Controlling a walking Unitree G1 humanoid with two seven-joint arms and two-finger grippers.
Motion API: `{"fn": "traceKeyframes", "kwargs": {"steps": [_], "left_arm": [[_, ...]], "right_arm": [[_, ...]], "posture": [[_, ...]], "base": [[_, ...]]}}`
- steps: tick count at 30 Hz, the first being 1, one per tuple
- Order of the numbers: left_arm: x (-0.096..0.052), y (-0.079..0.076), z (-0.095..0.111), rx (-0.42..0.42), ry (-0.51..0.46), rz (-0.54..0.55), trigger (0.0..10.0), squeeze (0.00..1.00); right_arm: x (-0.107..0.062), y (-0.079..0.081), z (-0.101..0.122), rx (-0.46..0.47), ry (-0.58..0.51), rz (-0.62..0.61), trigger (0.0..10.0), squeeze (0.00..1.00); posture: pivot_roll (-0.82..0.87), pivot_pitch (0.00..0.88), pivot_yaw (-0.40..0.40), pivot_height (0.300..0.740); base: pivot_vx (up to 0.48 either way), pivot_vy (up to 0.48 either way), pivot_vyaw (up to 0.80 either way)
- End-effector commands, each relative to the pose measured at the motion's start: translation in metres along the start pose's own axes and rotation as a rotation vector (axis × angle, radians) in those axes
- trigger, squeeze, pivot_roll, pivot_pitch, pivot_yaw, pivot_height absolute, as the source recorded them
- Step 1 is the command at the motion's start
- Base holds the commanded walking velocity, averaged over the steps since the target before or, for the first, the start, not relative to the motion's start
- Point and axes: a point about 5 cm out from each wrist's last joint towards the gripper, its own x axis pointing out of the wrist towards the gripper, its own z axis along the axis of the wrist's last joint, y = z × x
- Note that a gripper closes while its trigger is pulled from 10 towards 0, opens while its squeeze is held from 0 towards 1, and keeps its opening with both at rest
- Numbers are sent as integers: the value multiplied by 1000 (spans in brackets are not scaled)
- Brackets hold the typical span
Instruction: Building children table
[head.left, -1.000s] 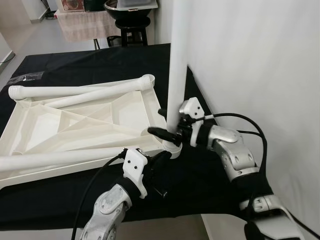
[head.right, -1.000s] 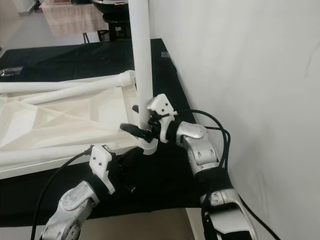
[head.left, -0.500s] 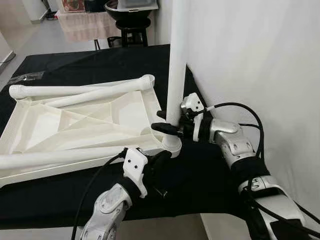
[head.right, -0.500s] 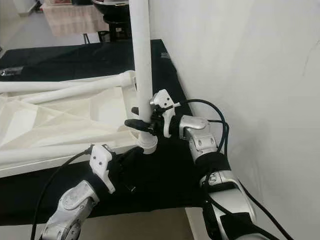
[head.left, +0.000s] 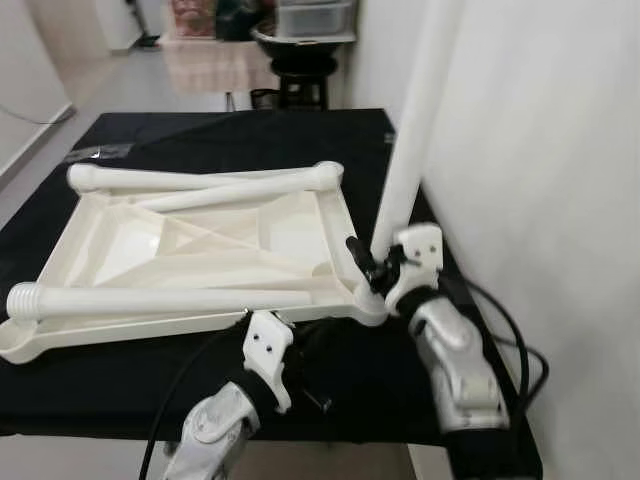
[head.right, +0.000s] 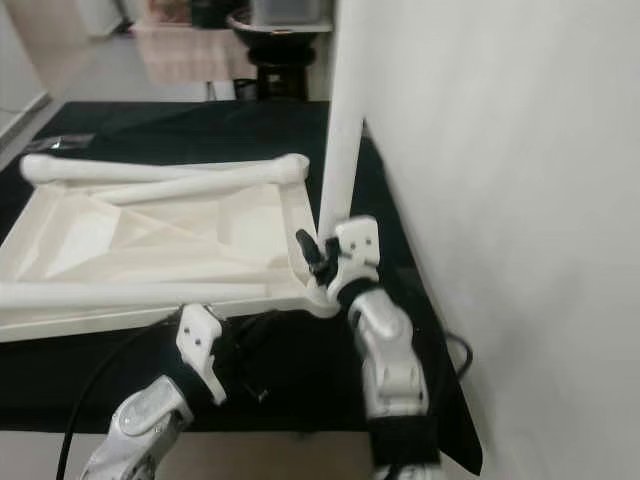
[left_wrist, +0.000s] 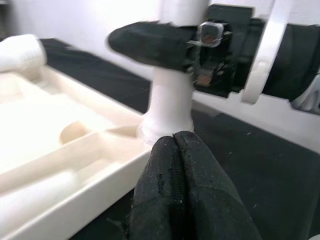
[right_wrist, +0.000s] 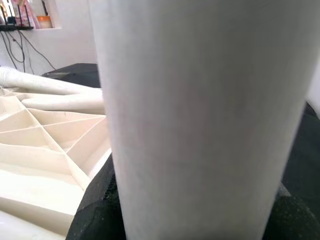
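- Clamping the upright table leg (head.left: 405, 150) low down, just above its socket, my right gripper (head.left: 372, 268) has its black fingers (right_wrist: 95, 200) wrapped round the white tube on both sides.
- That leg stands at the near right corner of the upturned tabletop (head.left: 190, 255), leaning slightly toward the wall (head.left: 540, 200).
- My left gripper (left_wrist: 182, 195) is pressed together — nothing between its fingers — and sits near the same corner socket (left_wrist: 167, 127), low over the black cloth (head.left: 230, 135); whether it touches the tabletop's rim I cannot tell.
- Three more legs (head.left: 160, 298) lie flat across the tabletop's ribbed underside — two at the far edge, one along the near edge.
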Motion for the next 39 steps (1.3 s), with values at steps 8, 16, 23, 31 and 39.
{"fn": "traceKeyframes", "kwargs": {"steps": [8, 16, 23, 31, 39], "left_arm": [[0, -1, -1, -5, 9, -4, 10000, 0], [1, 0, -1, -6, 9, -6, 10000, 0], [3, 0, -2, -11, 11, -10, 10000, 0], [5, -1, -3, -11, 12, -9, 10000, 0], [5, -1, -3, -11, 11, -9, 10000, 0]], "right_arm": [[10, 8, -31, 9, 162, -26, 4549, 0], [6, 23, -15, 59, 152, 146, 10000, 1000], [20, 5, 29, -26, -1, 583, 10000, 0], [30, -23, 22, -7, 115, 744, 0, 0], [35, -34, 26, 5, 103, 745, 0, 0]], "posture": [[19, 87, -29, 740], [18, 88, -26, 740], [19, 75, -21, 740], [35, 63, -30, 740], [30, 67, -31, 740]], "base": [[0, 0, 0], [0, 0, 0], [0, 0, 0], [0, 0, 0], [0, 0, 0]]}}
